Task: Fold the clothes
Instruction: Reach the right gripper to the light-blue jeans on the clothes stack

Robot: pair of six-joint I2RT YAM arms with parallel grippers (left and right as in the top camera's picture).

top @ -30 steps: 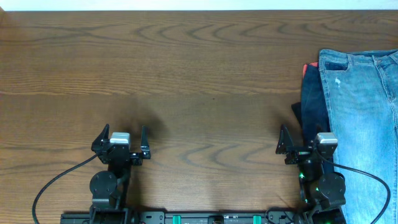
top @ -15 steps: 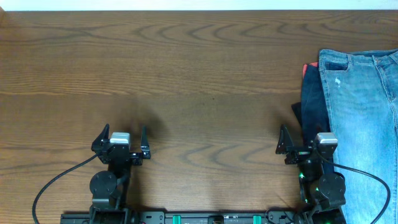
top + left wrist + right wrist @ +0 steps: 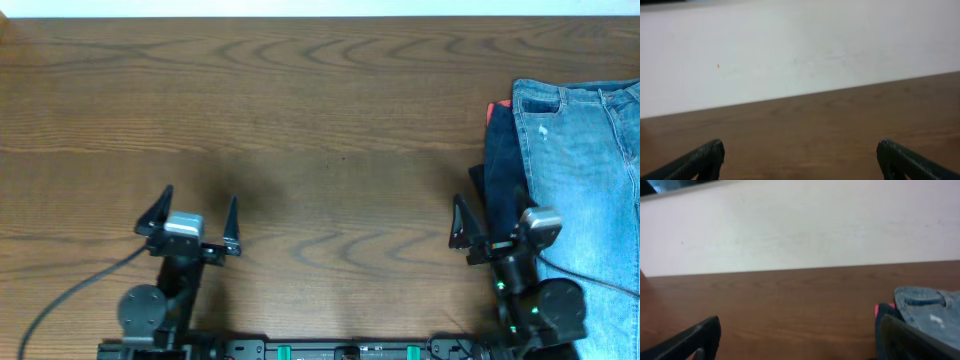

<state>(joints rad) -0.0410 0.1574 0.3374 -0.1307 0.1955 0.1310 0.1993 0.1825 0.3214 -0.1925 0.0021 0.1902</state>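
Note:
The clothes lie in a pile at the table's right edge. Faded light-blue jeans (image 3: pixel 585 170) are on top, over a dark navy garment (image 3: pixel 503 170), and a coral-red edge (image 3: pixel 491 108) peeks out at the far corner. My right gripper (image 3: pixel 490 215) stands open just left of the pile, its right finger over the navy cloth. In the right wrist view the jeans (image 3: pixel 927 305) show beyond that gripper (image 3: pixel 800 330), which holds nothing. My left gripper (image 3: pixel 199 195) is open over bare wood at the front left, far from the pile. Its wrist view shows the same gripper (image 3: pixel 800 155) empty.
The brown wooden table (image 3: pixel 320 100) stretches between the two arms and back to a white wall. Black cables run from both grippers out toward the sides. The pile runs off the right side of the overhead view.
Both arms have lifted a little from where they stood. Neither gripper has shifted noticeably sideways; both stay open. The clothes have not moved.

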